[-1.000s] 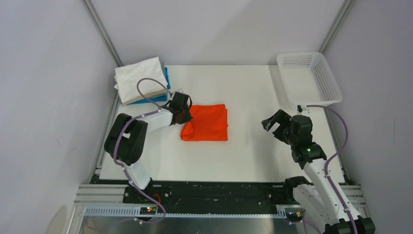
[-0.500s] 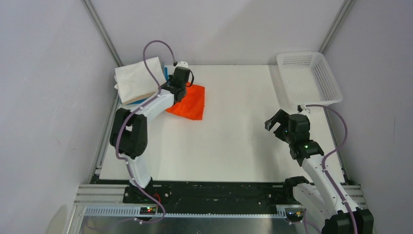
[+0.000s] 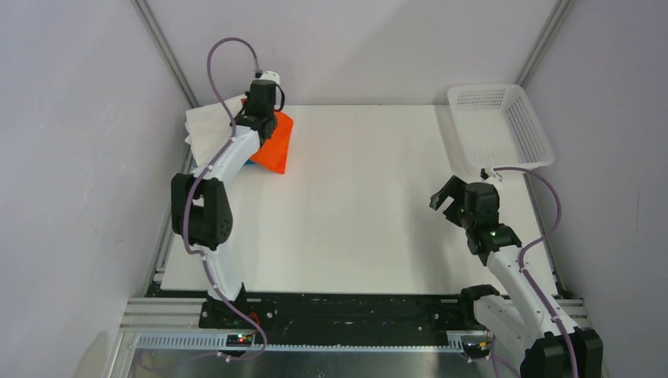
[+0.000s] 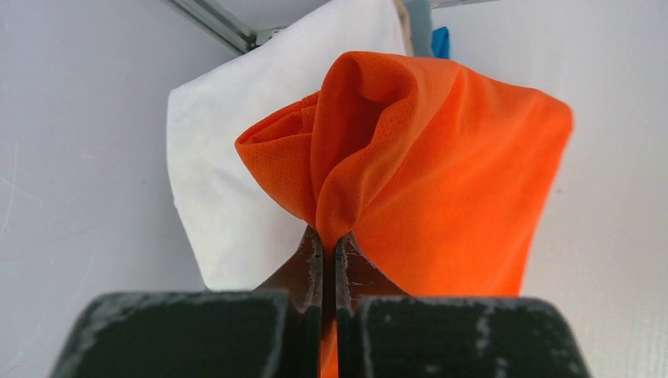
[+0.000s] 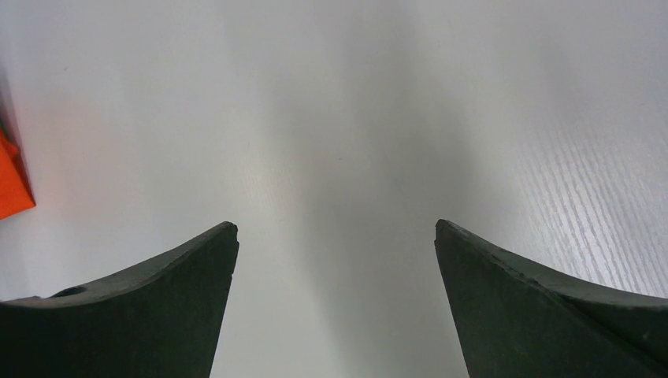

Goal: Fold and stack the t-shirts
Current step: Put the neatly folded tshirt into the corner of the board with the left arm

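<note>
The white table (image 3: 370,213) takes up most of the overhead view, pretty bare through the middle. A white plastic mesh basket (image 3: 498,126) is parked at the upper right corner, partly hanging past the table edge.

Upper left of the frame, a pile of folded shirts (image 3: 206,130) is stacked in the table's far corner. The white shirt (image 4: 228,165) is seen on top, with slivers of a beige shirt (image 4: 404,14) and a blue shirt (image 4: 439,41) peeking out underneath.

The bright orange t-shirt (image 3: 277,148) is held up off the table right at the pile's right-hand edge, bunched and drooping in loose folds. In the left wrist view its mesh fabric (image 4: 441,173) is draped in front of the white shirt.

The left gripper (image 4: 329,246) is pressed together on a pinch of that orange cloth.

The right gripper (image 3: 443,193) is found at the lower right of the table, spread wide with nothing between its fingers (image 5: 181,276), just bare table below.
</note>
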Robot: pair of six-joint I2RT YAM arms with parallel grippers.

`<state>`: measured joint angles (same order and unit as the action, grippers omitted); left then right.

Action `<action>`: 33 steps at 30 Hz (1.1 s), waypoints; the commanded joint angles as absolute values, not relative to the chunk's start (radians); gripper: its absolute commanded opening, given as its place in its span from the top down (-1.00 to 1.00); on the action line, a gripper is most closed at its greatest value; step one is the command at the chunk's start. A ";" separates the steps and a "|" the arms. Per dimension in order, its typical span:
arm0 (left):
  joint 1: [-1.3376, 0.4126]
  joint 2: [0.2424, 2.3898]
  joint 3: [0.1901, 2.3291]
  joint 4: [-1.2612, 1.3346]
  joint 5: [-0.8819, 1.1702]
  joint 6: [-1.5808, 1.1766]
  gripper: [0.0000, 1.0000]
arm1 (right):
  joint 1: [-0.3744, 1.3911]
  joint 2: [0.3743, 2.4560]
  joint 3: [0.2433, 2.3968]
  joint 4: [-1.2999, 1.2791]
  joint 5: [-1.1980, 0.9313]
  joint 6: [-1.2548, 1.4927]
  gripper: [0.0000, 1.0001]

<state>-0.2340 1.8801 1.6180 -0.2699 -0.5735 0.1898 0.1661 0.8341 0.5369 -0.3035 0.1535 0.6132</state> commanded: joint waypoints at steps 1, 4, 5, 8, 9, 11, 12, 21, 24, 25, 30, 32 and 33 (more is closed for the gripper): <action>-0.216 1.779 1.662 -0.246 -0.575 0.235 1.00 | 0.162 0.845 0.534 -0.257 0.204 0.594 -0.99; -0.213 1.745 1.677 -0.248 -0.571 0.202 1.00 | 0.162 0.847 0.533 -0.252 0.207 0.592 -0.99; -0.214 1.740 1.690 -0.251 -0.571 0.190 1.00 | 0.161 0.847 0.534 -0.251 0.209 0.592 -0.99; -0.213 1.733 1.729 -0.273 -0.574 0.169 1.00 | 0.161 0.848 0.534 -0.254 0.213 0.594 -0.99; -0.213 1.732 1.750 -0.277 -0.575 0.160 1.00 | 0.161 0.849 0.534 -0.255 0.217 0.595 -0.99; -0.214 1.737 1.786 -0.292 -0.581 0.150 1.00 | 0.161 0.852 0.534 -0.256 0.221 0.595 -0.99; -0.214 1.742 1.796 -0.296 -0.593 0.147 1.00 | 0.161 0.854 0.534 -0.257 0.222 0.596 -0.99; -0.200 1.814 1.926 -0.300 -0.605 0.107 1.00 | 0.161 0.894 0.533 -0.255 0.242 0.604 -0.98; -0.187 1.846 1.957 -0.300 -0.598 0.088 1.00 | 0.161 0.897 0.534 -0.252 0.248 0.602 -0.98; -0.183 1.864 1.961 -0.299 -0.598 0.079 1.00 | 0.161 0.897 0.534 -0.253 0.249 0.602 -0.98; -0.145 1.903 1.956 -0.304 -0.562 0.022 1.00 | 0.161 0.908 0.534 -0.251 0.259 0.600 -0.98; -0.126 1.914 1.945 -0.307 -0.542 -0.007 1.00 | 0.161 0.914 0.534 -0.246 0.258 0.602 -0.98; -0.119 1.922 1.941 -0.308 -0.530 -0.020 1.00 | 0.161 0.917 0.535 -0.245 0.257 0.603 -0.98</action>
